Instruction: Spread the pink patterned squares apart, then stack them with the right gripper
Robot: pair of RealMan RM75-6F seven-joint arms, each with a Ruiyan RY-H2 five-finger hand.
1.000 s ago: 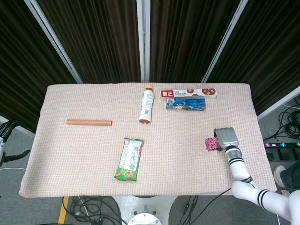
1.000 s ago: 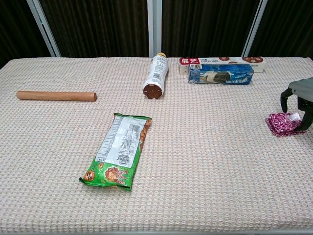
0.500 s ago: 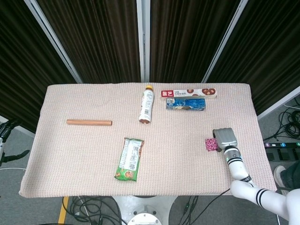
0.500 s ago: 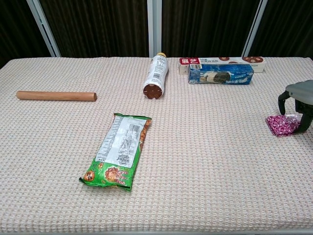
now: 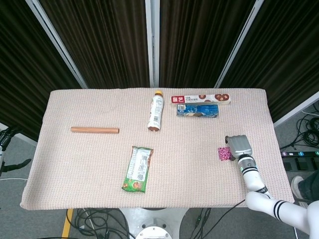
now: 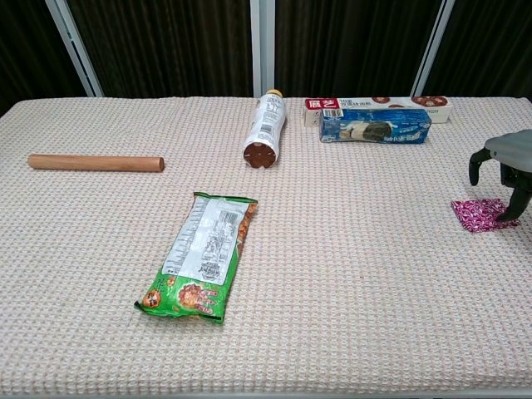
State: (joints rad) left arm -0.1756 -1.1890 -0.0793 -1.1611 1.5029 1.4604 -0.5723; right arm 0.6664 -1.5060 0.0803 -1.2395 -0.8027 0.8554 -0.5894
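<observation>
The pink patterned squares (image 6: 475, 214) lie flat on the cloth near the table's right edge, seen as one small pile (image 5: 224, 153); I cannot tell how many there are. My right hand (image 6: 504, 169) arches over their right side with its fingers apart. One fingertip (image 6: 509, 211) touches the pile's right edge, and nothing is lifted. From above, the hand (image 5: 238, 145) sits just right of the pile. At the far left edge, below table level, a white and black part (image 5: 5, 142) may be my left arm; its hand cannot be made out.
A green snack bag (image 6: 204, 256) lies front centre, a wooden rod (image 6: 96, 163) at the left. A bottle (image 6: 264, 130) lies on its side at the back, beside a red box (image 6: 378, 103) and a blue packet (image 6: 376, 125). The table's right edge (image 5: 279, 149) runs close to the hand.
The right hand has shifted a little sideways over the pile. The pink squares now lie flatter, and the silvery bit seen at their right side has gone from sight.
</observation>
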